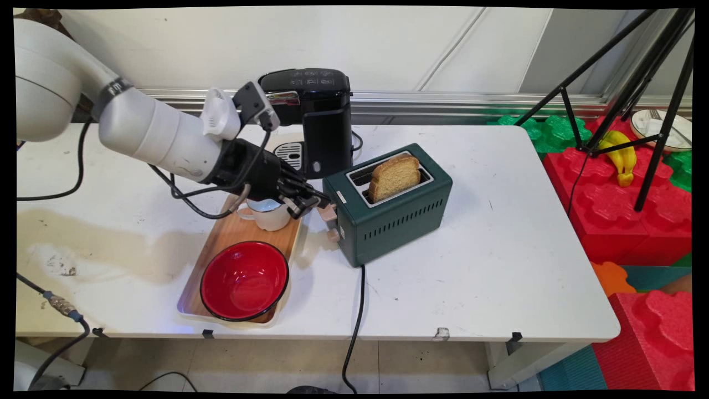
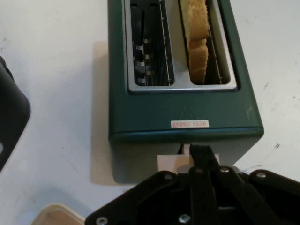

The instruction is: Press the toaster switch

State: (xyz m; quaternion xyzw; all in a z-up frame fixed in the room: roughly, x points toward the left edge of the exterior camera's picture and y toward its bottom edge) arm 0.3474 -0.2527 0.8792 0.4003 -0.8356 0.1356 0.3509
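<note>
We see the white table (image 1: 498, 266) carrying everything, and the largest thing on it is the green toaster (image 1: 396, 213), standing near the middle with its black cord (image 1: 354, 327) running off the near edge; a slice of toast (image 1: 393, 176) stands upright in one of its two slots, the other slot being bare in the hand view; behind it and just to the left stands the black coffee machine (image 1: 316, 119) against the back of the table; to the left of the toaster lies a wooden tray (image 1: 221, 244), and on its near half sits a red bowl (image 1: 244, 280) with a black rim, while on its far half stands a white mug (image 1: 270, 214), partly under the arm's wrist; the gripper (image 1: 320, 204) reaches in from the left, low and tilted downward, at the toaster's left end face; in the hand view its two fingers (image 2: 202, 161) are drawn together into one narrow tip, shut with nothing between them; that tip rests on the toaster's pale lever (image 2: 173, 164), which juts from the end face below a small label (image 2: 190, 124).
</note>
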